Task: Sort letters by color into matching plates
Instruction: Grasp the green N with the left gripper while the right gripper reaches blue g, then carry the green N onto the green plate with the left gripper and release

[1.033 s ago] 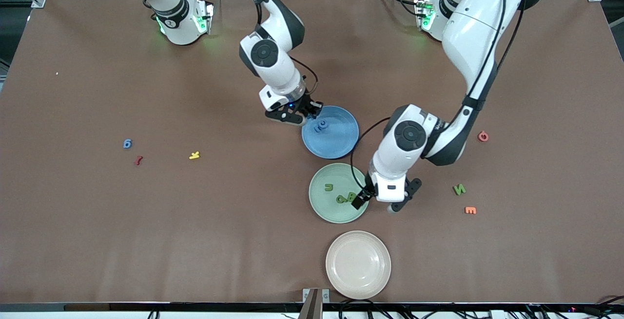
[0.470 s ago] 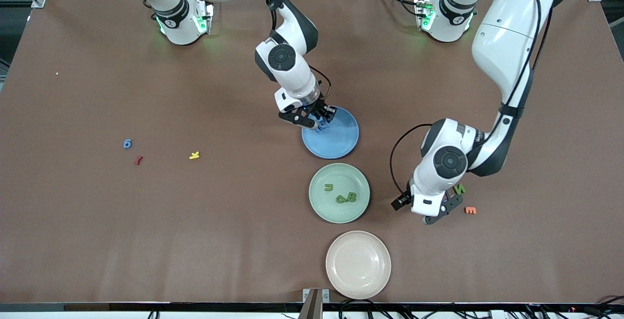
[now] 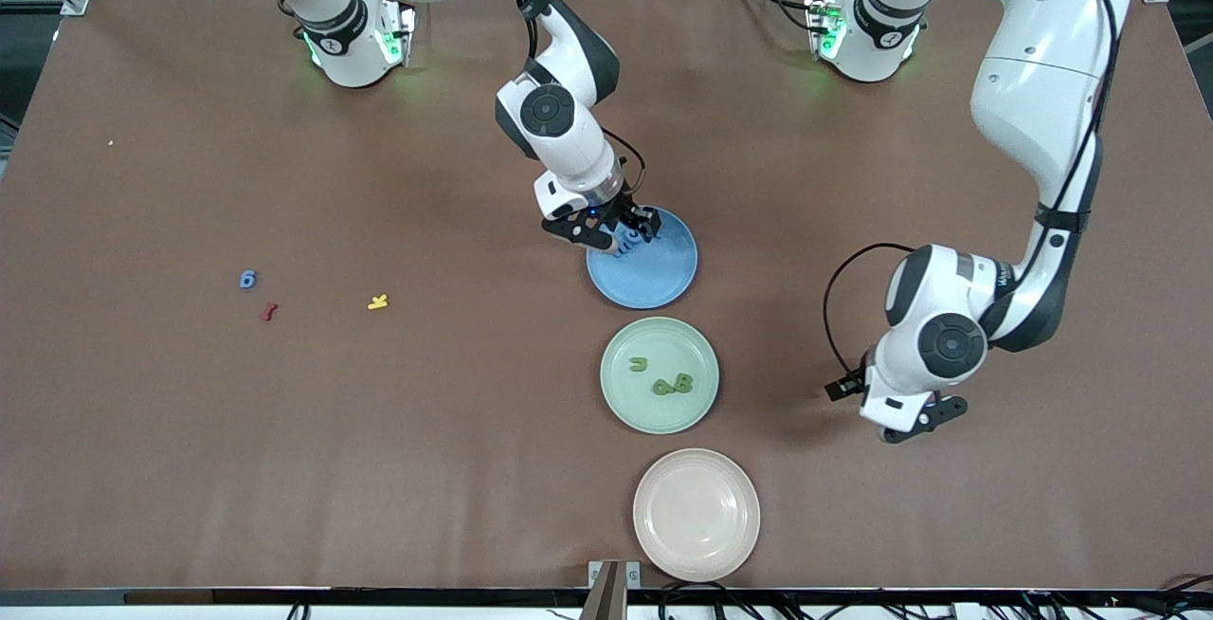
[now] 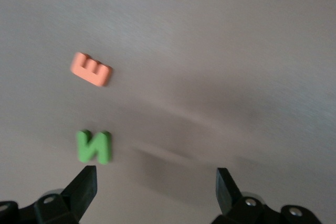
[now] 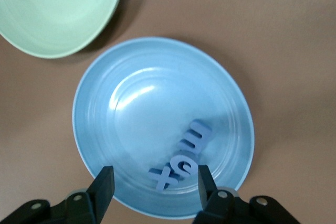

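Dropping off blue with the right gripper (image 5: 155, 176), fingers spread above the blue letters (image 5: 181, 160) lying in the blue plate (image 3: 663, 283) near its middle (nothing pinched, by the look of it). Lining up the left gripper (image 4: 156, 182), jaws wide, by the green N (image 4: 93, 147) just beside an orange E (image 4: 91, 69), out at three o'clock from the green plate (image 3: 644, 407). Next, probably: centre over the N, descend, pinch, carry to green; then fetch the blue 6 (image 3: 247, 279) at nine o'clock.
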`<state>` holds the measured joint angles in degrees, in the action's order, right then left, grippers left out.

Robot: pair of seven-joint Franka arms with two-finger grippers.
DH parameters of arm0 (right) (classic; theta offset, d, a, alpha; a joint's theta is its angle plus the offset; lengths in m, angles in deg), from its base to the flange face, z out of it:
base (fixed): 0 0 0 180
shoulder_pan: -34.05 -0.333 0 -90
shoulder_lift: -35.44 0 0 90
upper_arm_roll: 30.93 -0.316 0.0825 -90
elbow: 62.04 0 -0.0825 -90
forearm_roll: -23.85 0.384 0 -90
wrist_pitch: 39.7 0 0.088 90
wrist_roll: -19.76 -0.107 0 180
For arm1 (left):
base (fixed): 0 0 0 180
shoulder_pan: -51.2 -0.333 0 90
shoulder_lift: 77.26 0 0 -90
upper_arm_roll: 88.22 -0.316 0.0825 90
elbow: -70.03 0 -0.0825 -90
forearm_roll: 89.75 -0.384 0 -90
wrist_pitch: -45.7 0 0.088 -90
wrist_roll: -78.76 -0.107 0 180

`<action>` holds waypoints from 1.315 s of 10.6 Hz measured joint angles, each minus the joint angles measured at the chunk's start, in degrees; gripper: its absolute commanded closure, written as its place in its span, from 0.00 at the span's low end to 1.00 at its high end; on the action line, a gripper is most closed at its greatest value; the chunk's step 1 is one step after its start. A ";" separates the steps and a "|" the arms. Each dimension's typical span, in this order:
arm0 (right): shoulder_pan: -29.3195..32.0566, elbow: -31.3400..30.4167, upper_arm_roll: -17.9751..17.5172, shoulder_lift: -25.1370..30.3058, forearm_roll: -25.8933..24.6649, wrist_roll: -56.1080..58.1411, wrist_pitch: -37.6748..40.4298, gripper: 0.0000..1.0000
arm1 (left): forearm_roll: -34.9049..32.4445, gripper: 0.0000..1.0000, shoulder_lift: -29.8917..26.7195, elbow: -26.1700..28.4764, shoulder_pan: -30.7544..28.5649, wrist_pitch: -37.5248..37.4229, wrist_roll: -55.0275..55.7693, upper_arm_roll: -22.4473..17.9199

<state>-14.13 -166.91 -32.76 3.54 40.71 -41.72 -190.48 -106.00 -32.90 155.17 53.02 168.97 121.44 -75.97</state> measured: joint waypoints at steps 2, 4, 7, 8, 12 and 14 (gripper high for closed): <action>1.60 0.89 1.94 2.12 -0.15 3.96 7.28 0.29 | -0.26 0.00 -0.08 0.06 -2.12 -0.25 -0.37 0.06; 8.62 0.93 2.79 7.84 -0.21 15.67 21.62 0.29 | -0.28 0.00 -0.29 1.12 -3.97 -0.10 -0.87 0.19; 20.60 -5.50 4.96 17.19 -0.29 36.49 31.13 0.29 | -0.31 0.00 -2.01 6.34 -5.33 4.63 -1.14 0.35; 23.30 -9.18 6.73 19.50 -0.66 43.42 31.47 0.30 | -0.31 0.00 -2.64 8.16 -5.78 6.30 -1.14 0.37; 29.71 -19.03 11.67 23.20 -9.54 55.31 30.26 0.31 | -0.58 0.00 -3.53 12.72 -6.57 10.89 -1.39 0.42; 34.06 -21.38 11.64 24.47 -14.05 58.25 29.85 0.31 | -0.90 0.00 -3.67 14.73 -7.20 12.72 -2.10 0.41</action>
<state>19.93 -188.29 -21.12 28.01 26.65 16.52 -160.62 -106.90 -36.57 169.91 45.82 181.69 119.34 -75.56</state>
